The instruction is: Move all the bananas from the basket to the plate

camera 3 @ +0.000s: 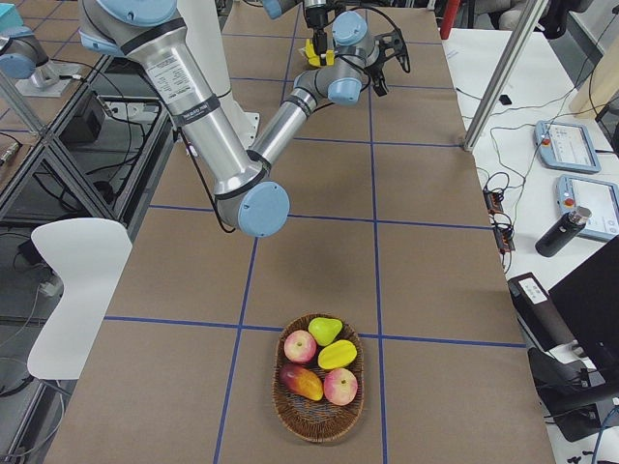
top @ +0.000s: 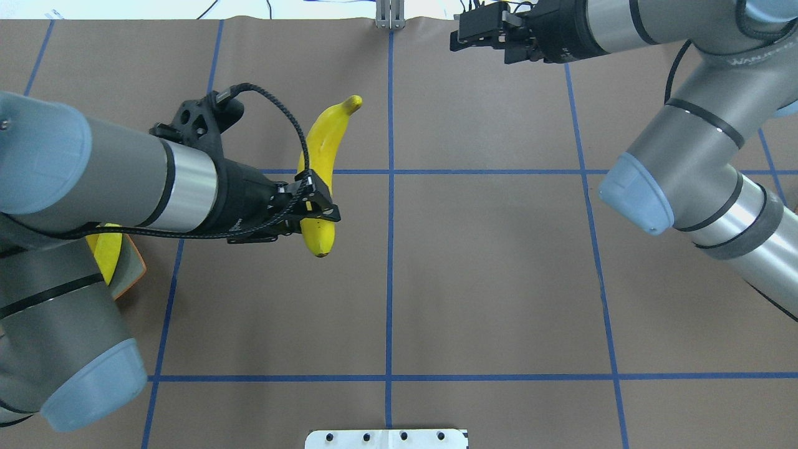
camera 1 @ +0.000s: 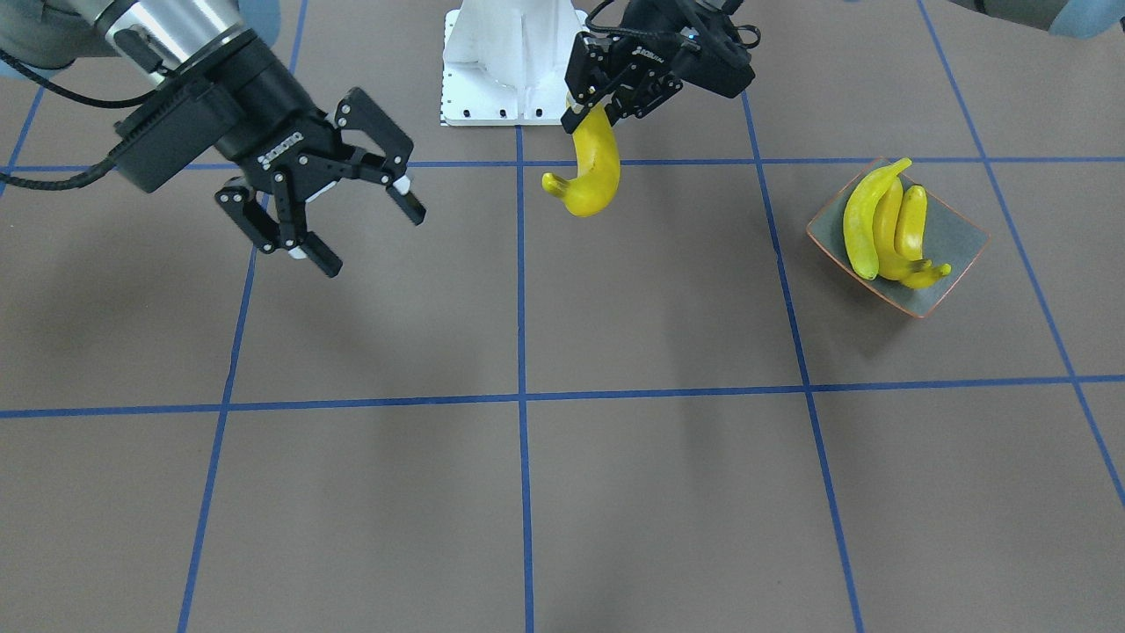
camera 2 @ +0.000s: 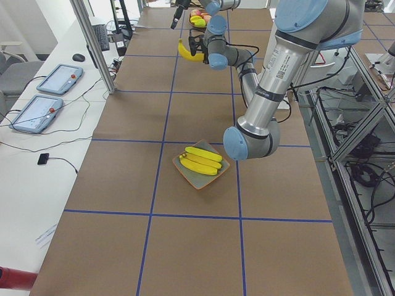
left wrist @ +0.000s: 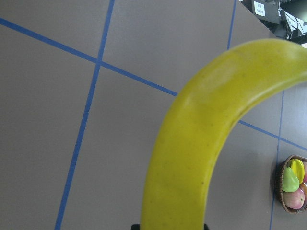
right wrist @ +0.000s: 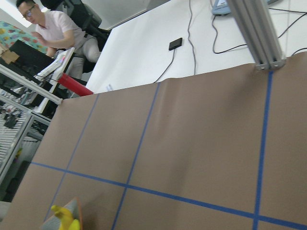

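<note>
The left arm's jaws clamped a banana (camera 1: 593,171) near one end above the table (camera 1: 615,492), well apart from the plate (camera 1: 956,236) holding three others (camera 1: 879,229). The right arm's jaws hung open. Gripped off-centre, the banana risked swinging and slipping free.

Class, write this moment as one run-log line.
left gripper: shut on banana, in air | right gripper: open, empty | plate: three bananas | basket: no bananas

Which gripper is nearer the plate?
Left. The left gripper, shut on a banana, hangs short of the plate; the open right gripper sits much farther off, on the opposite side.
</note>
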